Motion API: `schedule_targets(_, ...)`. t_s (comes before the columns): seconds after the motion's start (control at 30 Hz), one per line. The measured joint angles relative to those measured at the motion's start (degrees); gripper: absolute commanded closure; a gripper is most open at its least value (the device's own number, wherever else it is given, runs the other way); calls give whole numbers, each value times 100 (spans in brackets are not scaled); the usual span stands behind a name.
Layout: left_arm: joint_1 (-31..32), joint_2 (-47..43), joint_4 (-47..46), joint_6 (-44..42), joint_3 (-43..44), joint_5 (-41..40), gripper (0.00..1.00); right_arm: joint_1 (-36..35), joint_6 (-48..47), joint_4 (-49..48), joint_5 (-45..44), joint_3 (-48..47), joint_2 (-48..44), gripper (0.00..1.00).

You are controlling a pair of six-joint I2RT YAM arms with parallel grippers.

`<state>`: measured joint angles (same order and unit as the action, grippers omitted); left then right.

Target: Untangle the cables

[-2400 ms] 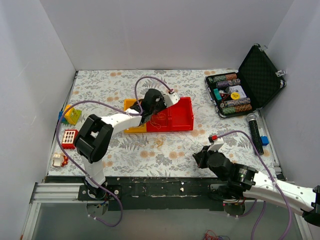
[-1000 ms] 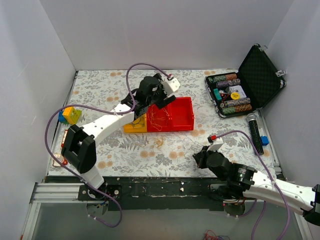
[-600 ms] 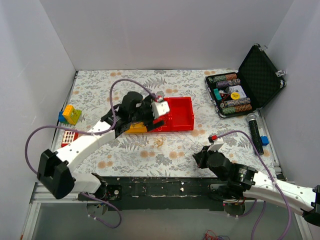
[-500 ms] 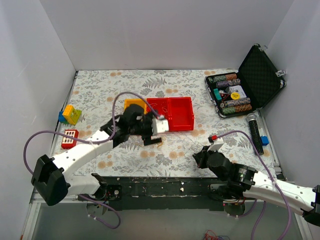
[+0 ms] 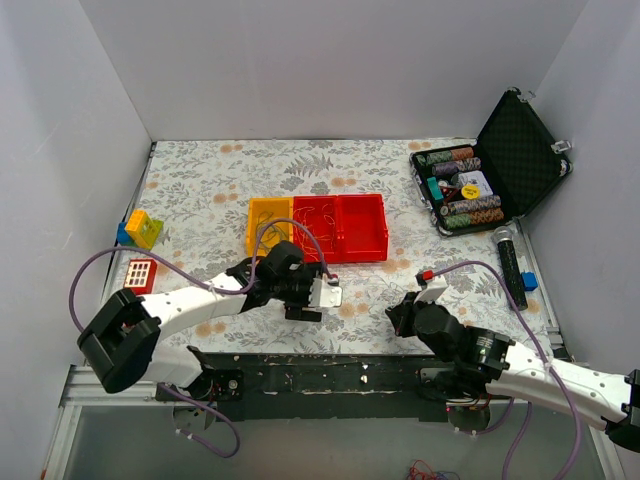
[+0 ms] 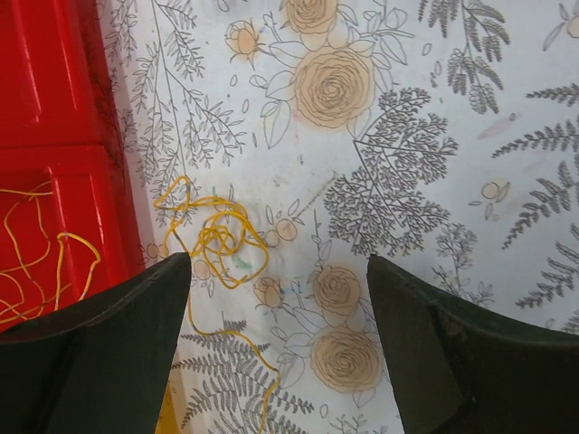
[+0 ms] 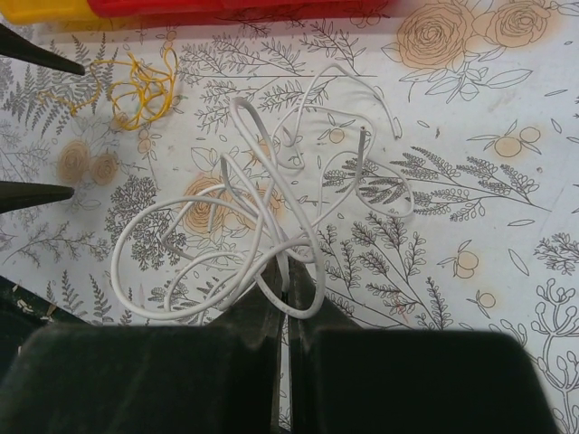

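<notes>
My left pincer (image 6: 279, 262) stands wide and holds nothing. One yellow cable (image 6: 222, 240) lies in a loose clump on the worktop (image 6: 452, 136), between the two fingers (image 6: 109, 344) and nearer the left-hand one. A strand trails back beside that finger, but I cannot tell whether it touches. The red tray (image 6: 54, 90) is ahead and to the left of this pincer. More yellow strands (image 6: 36, 244) lie in the tray compartment nearest it.

My right pincer (image 7: 282, 294) is closed tight, with the white cable (image 7: 271, 242) pinched at its tips. The rest of that cable spreads in open loops on the worktop just ahead of it. Seen from this wrist, the yellow clump lies farther ahead and to the left, well apart from the white loops.

By count I have two pincers, one yellow clump on the worktop and one white tangle. There is also one red tray of two compartments, with one yellow bin (image 5: 268, 222) against its left end.

A couple of seconds ago the left arm reached over the tray, with its pincer above the strands inside. Since then it has drawn back off the tray's near wall and now sits low over the clump in front of the tray. The clump has not shifted. The right arm has not moved, and its pincer has stayed closed.
</notes>
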<state>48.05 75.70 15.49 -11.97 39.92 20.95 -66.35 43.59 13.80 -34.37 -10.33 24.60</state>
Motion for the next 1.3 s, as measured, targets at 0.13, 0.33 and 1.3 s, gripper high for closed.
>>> schedule_targets(0.13, 0, 271, -468, 0, -20, -116, 22, 0, 0, 4, 0, 0, -66, 99)
schedule_targets(0.33, -101, 879, -535, 94, 114, -177, 19, 0, 4, 39, 2, 0, -157, 99)
schedule_targets(1.3, 92, 704, 859, 861, 1770, 422, 100, 0, 7, 308, 11, 2, -730, 99)
